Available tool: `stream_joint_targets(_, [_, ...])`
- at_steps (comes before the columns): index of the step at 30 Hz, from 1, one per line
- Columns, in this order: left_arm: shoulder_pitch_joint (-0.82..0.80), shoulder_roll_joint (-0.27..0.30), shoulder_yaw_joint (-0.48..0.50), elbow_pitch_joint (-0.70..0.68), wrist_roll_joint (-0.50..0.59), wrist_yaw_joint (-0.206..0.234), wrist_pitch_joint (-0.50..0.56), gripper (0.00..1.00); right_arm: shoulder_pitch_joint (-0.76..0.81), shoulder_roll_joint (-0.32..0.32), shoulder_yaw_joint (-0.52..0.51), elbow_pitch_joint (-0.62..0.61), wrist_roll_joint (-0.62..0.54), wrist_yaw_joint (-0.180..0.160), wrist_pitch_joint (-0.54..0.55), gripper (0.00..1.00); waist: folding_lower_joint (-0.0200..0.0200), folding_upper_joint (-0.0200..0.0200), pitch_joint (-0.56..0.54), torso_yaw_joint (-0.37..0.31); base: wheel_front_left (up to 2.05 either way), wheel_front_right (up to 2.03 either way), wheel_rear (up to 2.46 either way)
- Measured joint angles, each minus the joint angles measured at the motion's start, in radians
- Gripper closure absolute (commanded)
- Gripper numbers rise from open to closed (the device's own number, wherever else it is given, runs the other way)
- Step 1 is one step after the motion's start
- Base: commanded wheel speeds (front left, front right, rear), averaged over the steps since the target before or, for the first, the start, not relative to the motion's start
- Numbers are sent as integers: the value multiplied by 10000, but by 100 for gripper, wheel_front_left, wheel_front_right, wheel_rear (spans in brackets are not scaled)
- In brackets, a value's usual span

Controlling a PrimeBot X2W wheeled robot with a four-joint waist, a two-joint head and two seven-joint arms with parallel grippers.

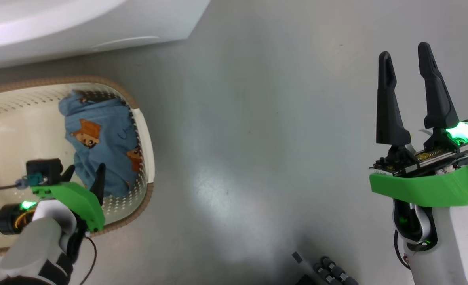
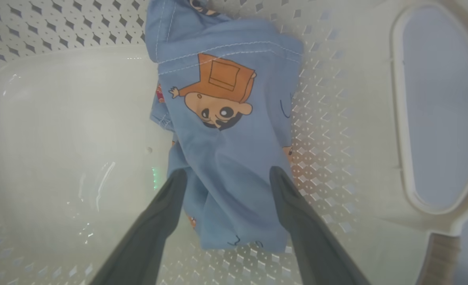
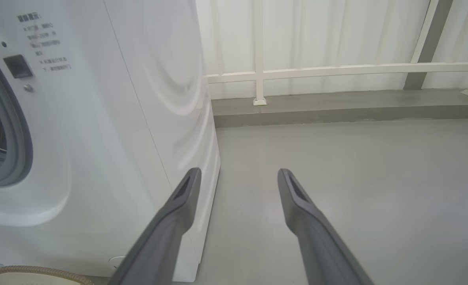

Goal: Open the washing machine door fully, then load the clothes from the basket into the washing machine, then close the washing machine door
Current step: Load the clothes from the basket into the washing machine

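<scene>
— Where does the laundry lie?

— At the left, a light blue soft fabric garment [image 1: 99, 134] printed with orange-brown cartoon figures is heaped against one wall of the cream-white perforated plastic basket [image 1: 16, 130], near the big white boxy washing machine [image 1: 79, 23]. The left gripper [image 1: 84, 176] hangs spread, one finger on either side of the cloth's lower fold.

— How will it handle?

— Probably light, limp and apt to trail, so pinching that bunched fold looks best. At the right, the right gripper [image 1: 405, 51] stands spread and empty over the grey floor [image 1: 257, 138].

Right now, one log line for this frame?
step: load | left gripper: open, fingers either side of clothes in basket | right gripper: open, empty, above floor | washing machine: opening uncovered
</scene>
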Motion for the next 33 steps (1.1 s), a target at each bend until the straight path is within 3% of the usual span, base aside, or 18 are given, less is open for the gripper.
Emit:
stream_joint_targets(11, [-466, 520, -1028, -424, -1363, 0, 1055, 0, -191, 2, 238, -50, 261, 0, 0, 0, -1, 0, 427, -391, 0, 0, 0])
stream_joint_targets(24, [-941, 1087, -2184, -460, -2495, 0, 1417, 0, -193, 8, 345, -148, 286, 0, 0, 0, -1, 0, 786, -793, 0, 0, 0])
stream_joint_targets(25, [-960, 1108, -2243, -391, -2564, 0, 1417, 22, -193, 8, 349, -151, 286, 0, 0, 0, -1, 0, 790, -815, 0, 0, 0])
stream_joint_targets(26, [-1056, 1112, -2364, -307, -2694, 0, 1417, 78, -193, 8, 349, -155, 286, 0, 0, 0, 0, 0, 775, -832, 0, 0, 0])
stream_joint_targets(27, [-1094, 1110, -2429, -295, -2750, 0, 1415, 100, -193, 8, 349, -157, 286, 0, 0, 0, -1, 0, 762, -832, 0, 0, 0])
stream_joint_targets(33, [-1108, 1057, -2759, -288, -3179, 0, 1162, 100, -193, 10, 309, -155, 234, 0, 0, 0, -1, 0, 602, -750, 0, 0, 0])
